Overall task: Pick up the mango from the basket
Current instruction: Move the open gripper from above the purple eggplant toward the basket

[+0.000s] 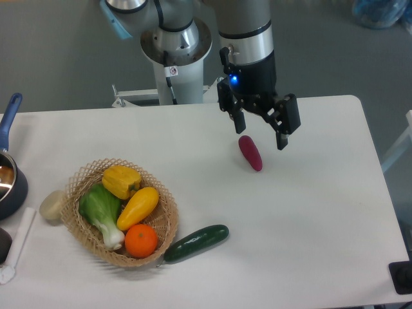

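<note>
The place looked like a robotics lab set up as a mock kitchen. A plain white rectangular table [309, 219] stood on a bare grey floor [58, 51], and 1 grey-and-silver industrial robot arm [248, 32] rose from a round metal pedestal base [175, 45] just behind the table's far edge. Household props lay on the table: a round tan wicker basket [87, 241] holding toy-like produce sat toward the table's front left, and a dark blue saucepan with a long blue handle [9, 174] stood at the table's left edge.
</note>
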Controlling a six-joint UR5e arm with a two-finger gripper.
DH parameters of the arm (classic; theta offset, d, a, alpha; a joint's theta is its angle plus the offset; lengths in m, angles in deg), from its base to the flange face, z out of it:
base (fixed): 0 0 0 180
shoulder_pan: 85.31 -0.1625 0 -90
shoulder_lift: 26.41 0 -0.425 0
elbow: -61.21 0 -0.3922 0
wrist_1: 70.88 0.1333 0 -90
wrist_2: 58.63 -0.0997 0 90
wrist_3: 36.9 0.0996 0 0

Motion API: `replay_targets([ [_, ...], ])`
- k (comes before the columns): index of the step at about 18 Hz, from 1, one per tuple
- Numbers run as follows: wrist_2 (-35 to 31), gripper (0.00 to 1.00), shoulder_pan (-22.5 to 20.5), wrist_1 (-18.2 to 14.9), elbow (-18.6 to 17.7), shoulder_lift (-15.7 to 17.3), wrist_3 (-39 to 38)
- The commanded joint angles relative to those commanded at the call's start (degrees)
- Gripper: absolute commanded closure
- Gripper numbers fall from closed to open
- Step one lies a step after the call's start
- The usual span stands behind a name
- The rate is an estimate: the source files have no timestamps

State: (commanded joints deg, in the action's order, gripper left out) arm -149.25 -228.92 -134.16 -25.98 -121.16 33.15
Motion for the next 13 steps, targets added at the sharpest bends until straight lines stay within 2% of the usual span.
replay_targets([
  [6,-0.4,0.0,0.2,0.0,-0.6,0.3,0.0],
  [13,0.3,0.0,0.3,1.1,-5.1,2.3,-3.2],
])
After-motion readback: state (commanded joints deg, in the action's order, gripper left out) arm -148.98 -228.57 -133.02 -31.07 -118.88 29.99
